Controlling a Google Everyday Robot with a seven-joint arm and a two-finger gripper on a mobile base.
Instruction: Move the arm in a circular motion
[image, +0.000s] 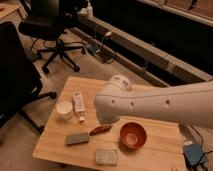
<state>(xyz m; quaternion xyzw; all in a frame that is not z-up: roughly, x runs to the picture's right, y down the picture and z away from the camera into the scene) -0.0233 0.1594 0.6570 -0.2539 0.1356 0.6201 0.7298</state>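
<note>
Wooden table (52, 144) partly behind cream arm (150, 105), claw hidden beneath it

the thick cream-white tubular robot arm (150, 105) runs out past the right edge, and its claw lies hidden beneath the arm, unseen. its bulbous joint covers the middle back of the light wooden worktop (55, 145), whose front right part is cut by the bottom edge. a small red item (100, 130) pokes from under the joint, too blurred to identify. the label on the white bottle (78, 104) is unreadable. a black chair (15, 85) is cropped at the left edge.
</note>
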